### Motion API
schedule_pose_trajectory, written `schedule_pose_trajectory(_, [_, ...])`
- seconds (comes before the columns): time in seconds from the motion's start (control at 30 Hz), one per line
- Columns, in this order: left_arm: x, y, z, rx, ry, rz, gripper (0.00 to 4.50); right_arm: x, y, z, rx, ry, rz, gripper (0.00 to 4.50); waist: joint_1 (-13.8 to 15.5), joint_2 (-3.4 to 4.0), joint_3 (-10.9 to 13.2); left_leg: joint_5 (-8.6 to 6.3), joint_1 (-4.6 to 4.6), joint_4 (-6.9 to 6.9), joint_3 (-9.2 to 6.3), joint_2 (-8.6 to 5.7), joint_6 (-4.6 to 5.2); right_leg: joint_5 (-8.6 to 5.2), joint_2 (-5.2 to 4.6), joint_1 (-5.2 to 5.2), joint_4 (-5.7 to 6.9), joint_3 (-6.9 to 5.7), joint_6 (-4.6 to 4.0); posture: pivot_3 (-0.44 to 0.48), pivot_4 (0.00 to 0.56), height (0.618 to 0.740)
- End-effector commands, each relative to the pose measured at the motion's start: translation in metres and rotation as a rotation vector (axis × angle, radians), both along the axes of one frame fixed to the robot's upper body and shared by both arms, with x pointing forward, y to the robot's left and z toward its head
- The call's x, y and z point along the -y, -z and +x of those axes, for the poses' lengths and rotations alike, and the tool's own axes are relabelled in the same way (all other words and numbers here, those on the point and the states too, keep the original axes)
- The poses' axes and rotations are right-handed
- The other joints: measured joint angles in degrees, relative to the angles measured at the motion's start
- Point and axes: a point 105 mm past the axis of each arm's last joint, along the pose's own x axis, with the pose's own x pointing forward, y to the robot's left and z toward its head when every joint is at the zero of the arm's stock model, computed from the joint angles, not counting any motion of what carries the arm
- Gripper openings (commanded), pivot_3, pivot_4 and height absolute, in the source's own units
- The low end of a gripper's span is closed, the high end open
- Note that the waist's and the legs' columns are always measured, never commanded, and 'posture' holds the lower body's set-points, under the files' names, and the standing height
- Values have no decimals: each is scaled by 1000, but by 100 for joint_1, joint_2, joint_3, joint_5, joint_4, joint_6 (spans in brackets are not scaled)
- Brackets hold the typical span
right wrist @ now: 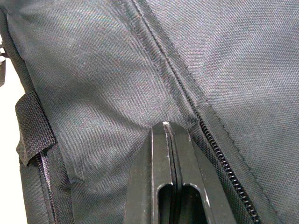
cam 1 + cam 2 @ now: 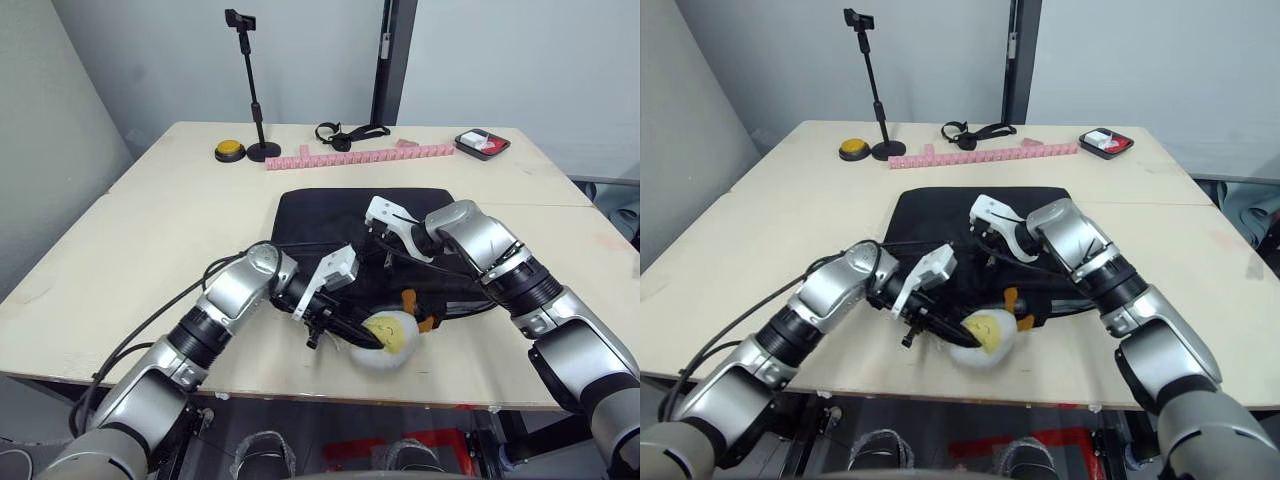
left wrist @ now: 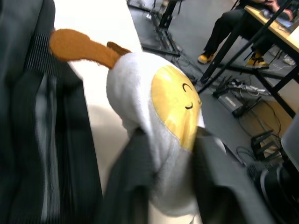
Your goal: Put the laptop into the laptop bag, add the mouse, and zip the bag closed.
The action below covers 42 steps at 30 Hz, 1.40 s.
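- From the head views, the large black fabric laptop bag point(image 2: 370, 250) lies flat at the near middle of the pale wooden table point(image 2: 150, 230). The left gripper point(image 2: 362, 338) sits at the bag's near edge, clamped on a soft white plush toy with a yellow face and orange feet point(image 2: 388, 338), which rests at the table's front edge, touching the bag. The right gripper point(image 2: 992, 262) presses down on the bag's top. Far behind stand a black phone stand point(image 2: 250, 90), a yellow button point(image 2: 229, 151) and a pink strip of blocks point(image 2: 360, 156).
- In the left wrist view, the two black fingers point(image 3: 135, 186) pinch the plush toy's point(image 3: 159, 116) white body; it looks light and squashy, and it is no part of the task.
- In the right wrist view, the fingers point(image 1: 163, 172) are pressed together with nothing between them, tips against the bag's woven cloth point(image 1: 93, 70) just beside a zipper line point(image 1: 219, 154). The fabric looks limp and likely to bunch, so the zipper pull is probably the best hold.
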Motion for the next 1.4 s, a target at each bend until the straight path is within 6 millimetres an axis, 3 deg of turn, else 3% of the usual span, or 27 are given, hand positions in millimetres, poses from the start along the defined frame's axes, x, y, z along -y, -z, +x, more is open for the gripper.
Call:
schedule_pose_trajectory(0.03, [-5,-6,7,60,-61,-21,2917,13,25,-3,-68,59,-62,0,-3,0,0,0,0,0,0,0,0,0,0,0,0,0,0,0,150,739])
schedule_pose_trajectory(0.1, [-7,-5,13,97,-112,-22,3652,14,24,-2,-66,60,-61,0,-2,0,0,0,0,1,0,0,0,0,0,0,1,0,0,0,150,739])
schedule_pose_trajectory(0.23, [-15,-11,8,58,-126,-42,3652,14,23,-2,-61,59,-60,0,-3,0,0,0,0,0,-1,0,0,0,0,0,0,0,0,0,150,739])
schedule_pose_trajectory(0.47, [-52,-26,5,106,-162,-8,3652,15,13,-1,-37,62,-33,0,8,3,2,0,-1,-2,-1,1,-1,-1,0,-2,-1,-1,1,0,150,739])
schedule_pose_trajectory(0.63, [-78,-58,10,187,-242,-95,3652,12,-21,-6,22,38,107,0,33,8,8,0,-12,-2,-1,0,-1,-1,0,-12,-2,-2,1,0,150,739])
schedule_pose_trajectory(0.73, [-92,-88,16,244,-319,-211,3652,18,-52,-17,36,33,228,0,65,19,27,0,-34,-3,0,0,-1,-1,2,-30,-5,-3,1,0,150,739])
schedule_pose_trajectory(0.83, [-104,-106,8,253,-334,-260,3652,30,-76,-32,41,27,300,0,84,23,46,0,-50,-7,2,1,0,0,4,-49,-7,-4,0,0,150,739])
schedule_pose_trajectory(0.97, [-117,-108,0,247,-354,-225,3652,57,-89,-47,63,51,325,0,94,23,46,-1,-42,-26,7,8,-3,-6,10,-47,-17,-5,-2,0,150,739])
schedule_pose_trajectory(1.1, [-124,-102,-2,251,-352,-175,3652,87,-86,-59,75,104,297,0,105,23,46,0,-41,-26,12,10,-3,-6,10,-50,-16,0,-1,0,150,739])
schedule_pose_trajectory(1.23, [-128,-95,-10,261,-292,-115,3652,130,-79,-81,70,195,247,0,161,22,48,-2,-43,-29,15,8,0,-7,6,-47,-29,-1,0,0,150,739])
schedule_pose_trajectory(1.4, [-131,-101,-18,242,-238,-107,3652,151,-73,-99,57,271,237,0,97,21,48,-2,-34,-30,25,11,2,-7,7,-48,-22,8,0,0,150,739])
